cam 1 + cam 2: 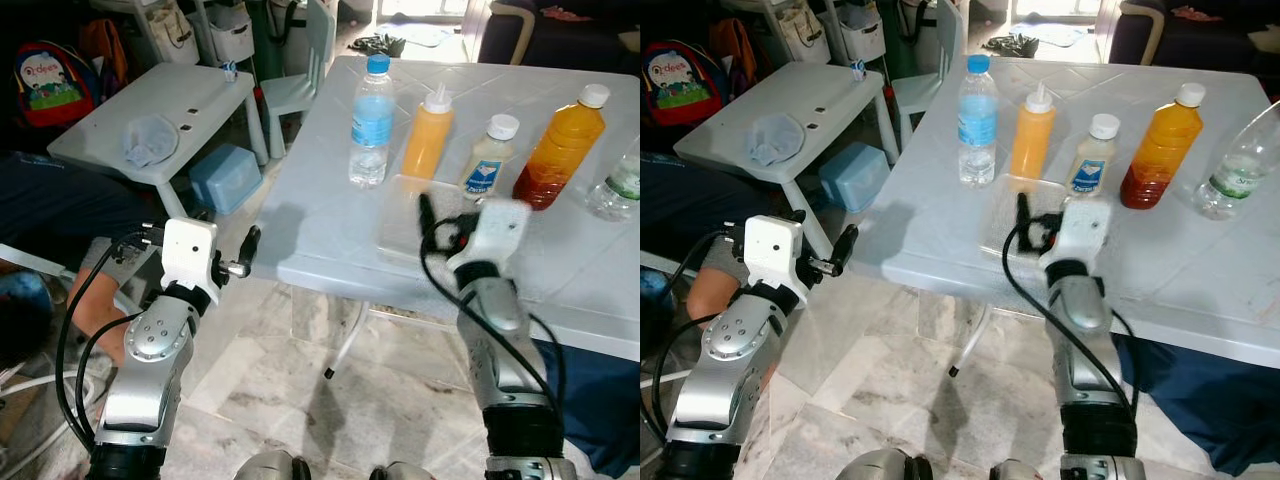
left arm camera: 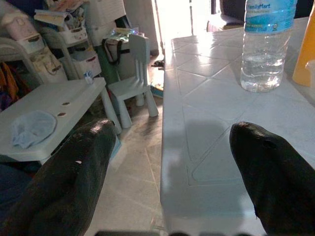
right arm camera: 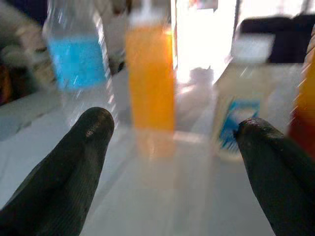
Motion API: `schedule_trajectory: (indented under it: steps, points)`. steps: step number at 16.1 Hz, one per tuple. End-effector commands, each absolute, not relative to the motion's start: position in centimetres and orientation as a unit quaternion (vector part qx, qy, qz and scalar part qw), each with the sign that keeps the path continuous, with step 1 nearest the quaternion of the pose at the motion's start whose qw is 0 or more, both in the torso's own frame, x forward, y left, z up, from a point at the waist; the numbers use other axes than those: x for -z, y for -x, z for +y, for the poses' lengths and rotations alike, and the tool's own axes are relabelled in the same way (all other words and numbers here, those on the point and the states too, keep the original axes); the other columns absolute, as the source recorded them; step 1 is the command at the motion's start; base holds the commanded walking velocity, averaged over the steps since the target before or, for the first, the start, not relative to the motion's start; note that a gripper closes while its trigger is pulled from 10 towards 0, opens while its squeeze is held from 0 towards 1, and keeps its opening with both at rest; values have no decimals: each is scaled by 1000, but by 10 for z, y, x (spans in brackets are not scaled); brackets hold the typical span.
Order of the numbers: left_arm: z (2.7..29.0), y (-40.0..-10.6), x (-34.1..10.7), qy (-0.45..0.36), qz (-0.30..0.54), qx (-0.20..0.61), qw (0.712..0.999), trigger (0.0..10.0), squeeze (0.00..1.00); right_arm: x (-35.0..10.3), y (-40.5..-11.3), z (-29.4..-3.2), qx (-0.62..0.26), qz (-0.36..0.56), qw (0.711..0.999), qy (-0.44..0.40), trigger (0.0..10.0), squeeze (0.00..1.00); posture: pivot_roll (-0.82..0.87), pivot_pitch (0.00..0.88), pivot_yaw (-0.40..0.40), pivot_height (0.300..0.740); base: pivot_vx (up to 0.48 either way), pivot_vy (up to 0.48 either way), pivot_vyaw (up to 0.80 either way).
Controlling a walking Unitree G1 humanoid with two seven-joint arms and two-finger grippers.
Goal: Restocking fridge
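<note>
bottles straight ahead of my right gripper, left arm short of the table

right gripper (image 1: 1025,215) hovers low over the white table (image 1: 940,215), fingers spread wide with nothing between them. from it, the yellow squeeze bottle (image 1: 1032,133) stands upright at 12 o'clock, the water bottle (image 1: 977,120) at 11, the small white sauce bottle (image 1: 1092,154) at 1 and the orange juice bottle (image 1: 1158,146) further round toward 2. all stand with their long axes vertical, near one another but apart, so i judge a level sideways grasp suits. left gripper (image 1: 245,253) is also open and empty, off the table's near-left corner, so the right arm is clearly nearer. a clear bottle (image 1: 1238,165) sits at the far right. a clear plastic container lies between gripper and row; the near edge is just behind my wrist
</note>
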State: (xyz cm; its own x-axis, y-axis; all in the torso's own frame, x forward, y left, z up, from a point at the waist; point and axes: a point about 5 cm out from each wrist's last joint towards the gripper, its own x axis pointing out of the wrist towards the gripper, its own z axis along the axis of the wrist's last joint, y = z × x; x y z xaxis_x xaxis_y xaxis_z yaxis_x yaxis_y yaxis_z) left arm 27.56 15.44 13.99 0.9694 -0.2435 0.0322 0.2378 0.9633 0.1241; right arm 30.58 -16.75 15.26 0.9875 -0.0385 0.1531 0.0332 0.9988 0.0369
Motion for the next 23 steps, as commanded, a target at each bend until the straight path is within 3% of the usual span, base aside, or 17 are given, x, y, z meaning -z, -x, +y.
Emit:
schedule_trajectory:
  steps: [1, 4, 8, 15, 16, 17, 18, 23]
  points:
    - [153, -275, -143, -62, -28, 125, 990, 10000, 0, -157, -301, -170, 39, -86, 996, -3, 10000, 0, 77, 56, 71, 740, 0, 0, 0]
    - [152, -276, -142, -59, -26, 127, 990, 10000, 0, -140, -284, -172, 80, -39, 996, -26, 10000, 0, 68, 61, 72, 740, 0, 0, 0]
    - [150, -278, -142, -58, -26, 131, 989, 10000, 0, -125, -282, -170, 95, 5, 993, -66, 10000, 0, 66, 59, 77, 740, 0, 0, 0]
    - [149, -278, -144, -60, -29, 132, 989, 10000, 0, -116, -287, -158, 52, 42, 988, -138, 10000, 0, 79, 58, 78, 740, 0, 0, 0]
    - [149, -278, -144, -60, -29, 133, 989, 10000, 0, -115, -287, -157, 47, 44, 988, -143, 8784, 0, 79, 57, 77, 740, 0, 0, 0]
    - [149, -279, -144, -60, -30, 133, 989, 10000, 0, -113, -288, -155, 40, 54, 984, -164, 1961, 0, 79, 57, 78, 740, 0, 0, 0]
    - [148, -280, -145, -60, -30, 133, 989, 10000, 0, -112, -288, -154, 34, 57, 983, -172, 0, 0, 80, 58, 78, 740, 0, 0, 0]
    - [147, -281, -145, -61, -30, 143, 987, 10000, 0, -108, -289, -155, 23, 66, 979, -194, 0, 0, 67, 48, 98, 740, 0, 0, 0]
